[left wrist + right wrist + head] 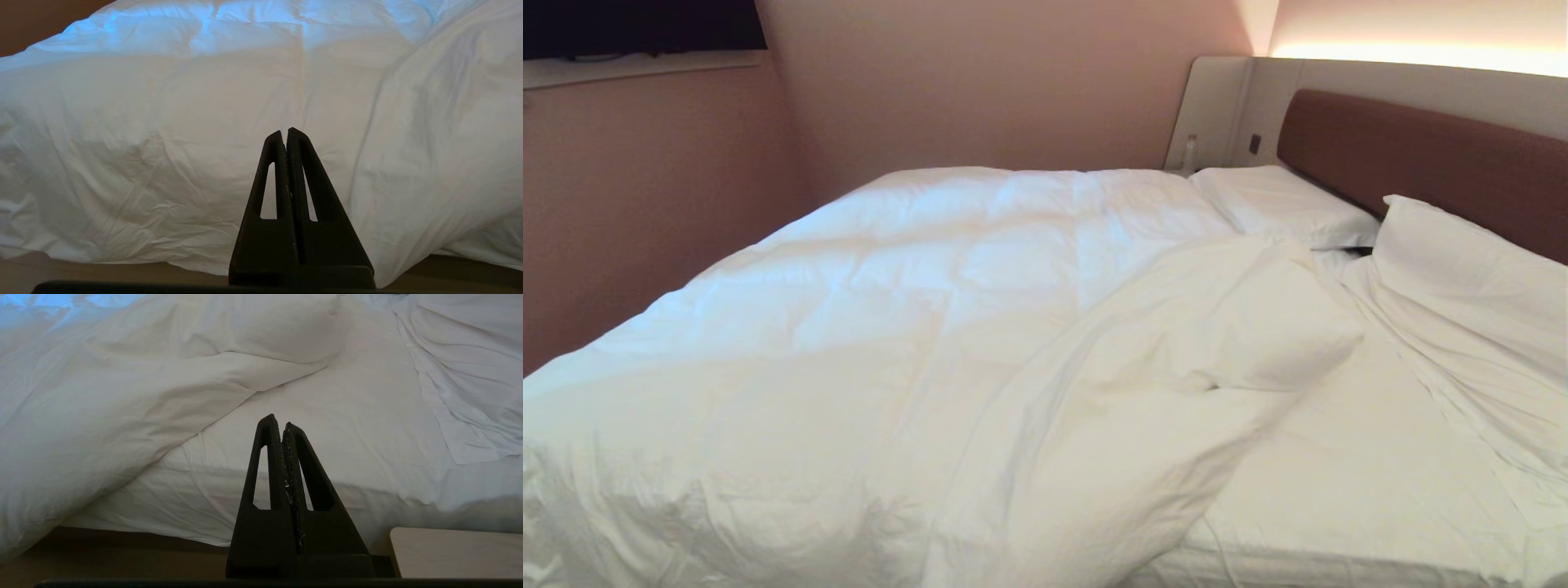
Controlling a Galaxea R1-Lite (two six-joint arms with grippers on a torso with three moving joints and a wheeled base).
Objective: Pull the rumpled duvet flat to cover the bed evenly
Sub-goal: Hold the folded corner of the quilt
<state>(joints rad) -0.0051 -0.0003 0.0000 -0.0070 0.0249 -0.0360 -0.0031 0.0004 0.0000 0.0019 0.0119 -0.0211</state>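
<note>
On the left and centre of the bed [1347,490] the duvet [907,327] lies puffy and mostly spread, its near edge hanging over the bed's near side toward the floor. Toward the right it is thrown back on itself in a thick rumpled fold [1225,327], which leaves the mattress sheet [1364,465] bare on the right near part. Two pillows sit at the right: a flat one [1282,204] far back by the brown headboard [1429,155], and a tilted one [1470,278] propped against that headboard.

The left gripper [284,131] has its jaws pressed together on nothing and faces the duvet's overhanging side. The right gripper [278,419] is likewise closed and empty, and faces the bare sheet just beside the fold's edge. Neither arm appears in the head view.

Risks, as I judge them: a pinch may catch only the thin cover and slip, because the filling is bulky. A pull on the wrong layer of the fold could drag the whole duvet off the near side, where much of it hangs already. A grab too low could seize the sheet instead. A pull toward the headboard could bury or shift the tilted pillow.

Containers: only a small bottle [1191,153] on the far ledge; I cannot tell its contents.
</note>
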